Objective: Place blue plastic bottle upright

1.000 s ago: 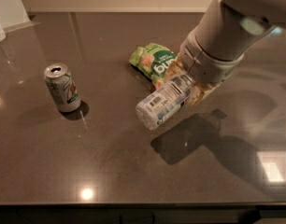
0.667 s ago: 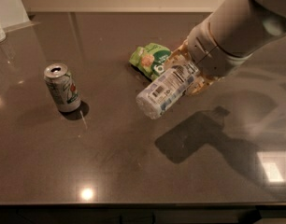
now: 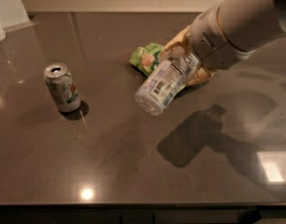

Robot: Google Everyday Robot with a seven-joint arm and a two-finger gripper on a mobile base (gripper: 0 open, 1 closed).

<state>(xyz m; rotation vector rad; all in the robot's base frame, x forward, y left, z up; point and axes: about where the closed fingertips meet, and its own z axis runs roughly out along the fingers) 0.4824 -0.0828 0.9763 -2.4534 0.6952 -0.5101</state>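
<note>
- Our gripper (image 3: 186,59) is clamped around the blue plastic bottle (image 3: 164,83), which hangs tilted in the air, well right of the soda can (image 3: 62,87).
- We should swing its base down and lower it until it sits flat on the table (image 3: 110,167), then release.
- The cap end is hidden inside the gripper.
- The bottle partly covers the green snack bag (image 3: 144,59).

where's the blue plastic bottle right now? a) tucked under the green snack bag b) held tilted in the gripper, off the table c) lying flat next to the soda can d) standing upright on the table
B: the gripper, right of centre in the upper half of the view, is closed on the blue plastic bottle. The bottle slants with its base toward the lower left, above the table, and its shadow falls apart from it.
</note>
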